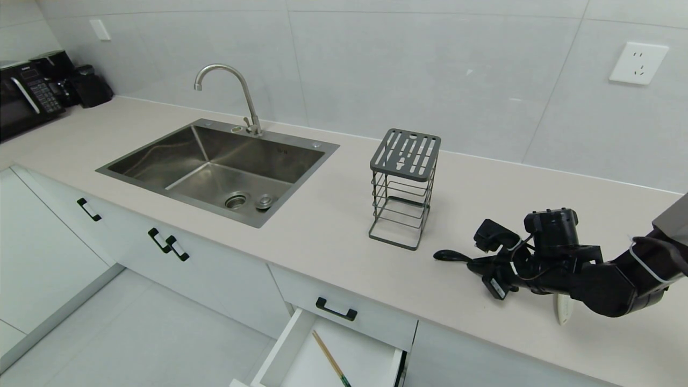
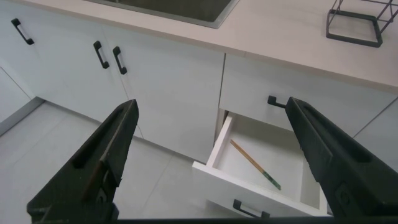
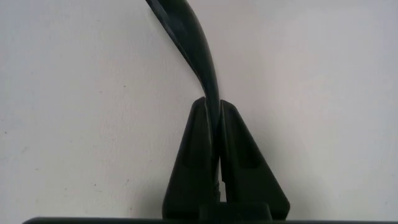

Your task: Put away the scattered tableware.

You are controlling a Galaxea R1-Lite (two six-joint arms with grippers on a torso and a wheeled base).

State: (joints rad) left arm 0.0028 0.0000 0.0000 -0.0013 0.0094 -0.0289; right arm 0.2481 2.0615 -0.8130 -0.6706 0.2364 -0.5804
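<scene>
My right gripper [image 1: 480,265] is low over the counter's right side, shut on a black spoon [image 1: 447,256] whose end sticks out toward the rack. In the right wrist view the pads [image 3: 198,146] clamp the spoon's thin black handle [image 3: 186,37] just above the pale counter. A white utensil [image 1: 563,310] lies on the counter, partly hidden under the right arm. My left gripper [image 2: 214,168] hangs open in front of the cabinets, with nothing between its fingers [image 2: 93,168]. Beneath it, an open white drawer [image 2: 217,146] holds a wooden chopstick [image 2: 255,163].
A grey wire utensil rack [image 1: 404,188] stands mid-counter, to the left of the right gripper. A steel sink [image 1: 156,161] with a faucet [image 1: 226,86] sits further left. A black appliance [image 1: 27,91] is at the far left. The open drawer [image 1: 279,344] juts out below the counter edge.
</scene>
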